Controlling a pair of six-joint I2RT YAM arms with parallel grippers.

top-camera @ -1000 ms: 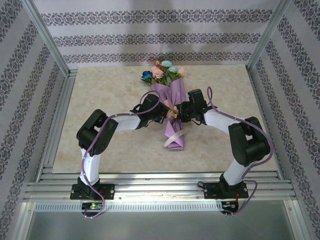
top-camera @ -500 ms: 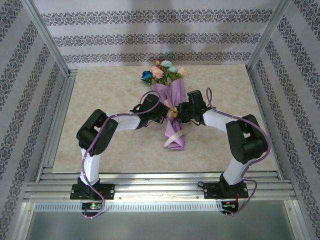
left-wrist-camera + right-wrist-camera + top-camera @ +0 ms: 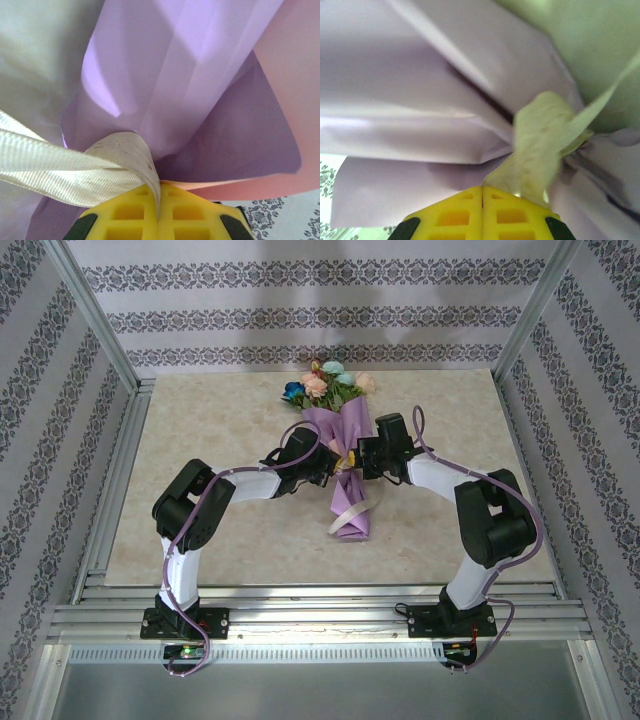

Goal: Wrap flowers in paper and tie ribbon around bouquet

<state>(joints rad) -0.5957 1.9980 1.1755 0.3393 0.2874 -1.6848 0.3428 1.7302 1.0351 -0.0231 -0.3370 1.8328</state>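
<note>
Left pincer (image 3: 159, 192) clamps the ribbon (image 3: 60, 170); right pincer (image 3: 482, 192) is closed against it. Bouquet (image 3: 345, 430) ahead is wrapped; tying judged unfinished.

Both arms are bent at the elbow and angled inward over the tabletop. The left end effector (image 3: 328, 473) and the right end effector (image 3: 358, 462) are set facing each other, close together. The left one's yellow pads (image 3: 125, 215) are clamped on the ribbon (image 3: 75, 170). The right one's pads (image 3: 455, 216) are pressed flat together.
</note>
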